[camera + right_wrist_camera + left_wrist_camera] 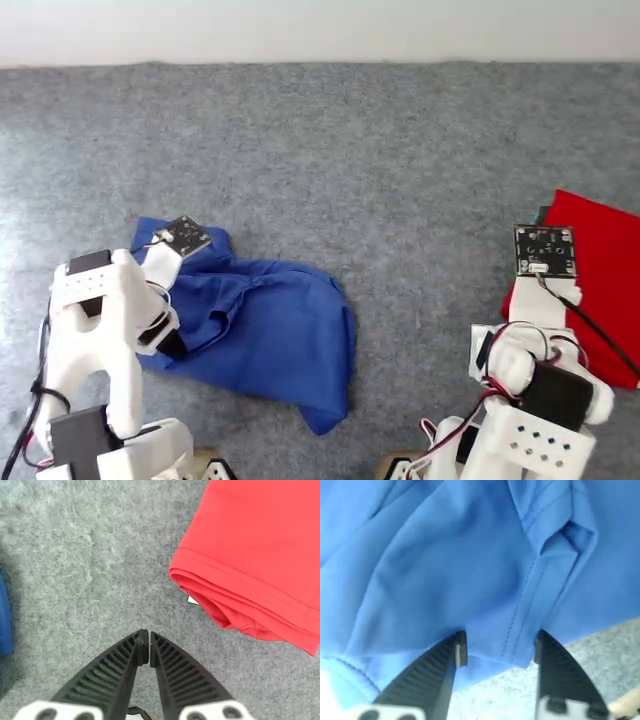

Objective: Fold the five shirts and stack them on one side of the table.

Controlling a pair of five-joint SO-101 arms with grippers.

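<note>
A blue shirt (270, 330) lies crumpled on the left half of the table. The left arm stands over its left part. My left gripper (501, 647) is open, its fingers set on either side of a stitched fold at the edge of the blue shirt (445, 555). A folded red shirt (600, 270) lies at the table's right edge. My right gripper (149, 641) is shut with nothing in it, raised over the bare cloth surface just beside the red shirt (260, 545). A sliver of the blue shirt (4, 625) shows farther off.
Grey felt table cover (400, 170) stretches open between the two shirts and toward the far edge, where a white wall (320, 30) begins. A dark cloth edge (541, 213) peeks out beside the red shirt.
</note>
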